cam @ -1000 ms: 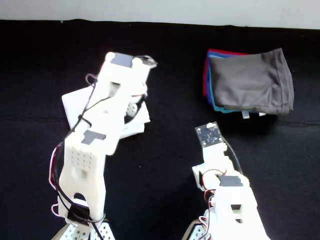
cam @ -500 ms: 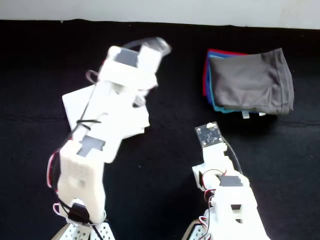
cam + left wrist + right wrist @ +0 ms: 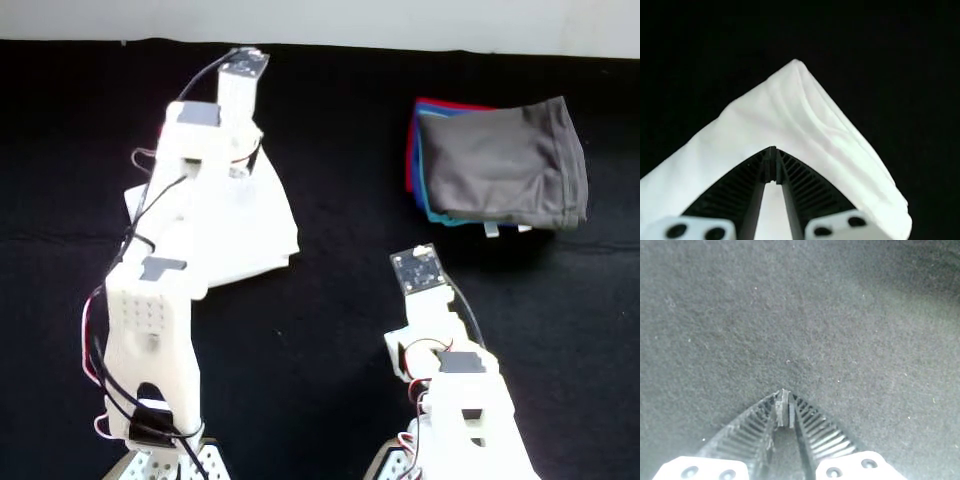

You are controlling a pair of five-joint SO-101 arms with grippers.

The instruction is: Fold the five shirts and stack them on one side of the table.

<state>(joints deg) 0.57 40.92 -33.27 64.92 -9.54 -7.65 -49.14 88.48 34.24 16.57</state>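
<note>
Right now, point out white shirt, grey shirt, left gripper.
white shirt (image 3: 805,115), left wrist view, folded corner.
grey shirt (image 3: 500,165), high view, top face.
left gripper (image 3: 772,162), left wrist view, between fingertips.

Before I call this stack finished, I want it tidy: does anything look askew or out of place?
The folded white shirt lies apart from the stack, skewed, with the left gripper shut on it. In the stack, edges of the red, blue and teal shirts stick out beside the grey shirt on top.
</note>
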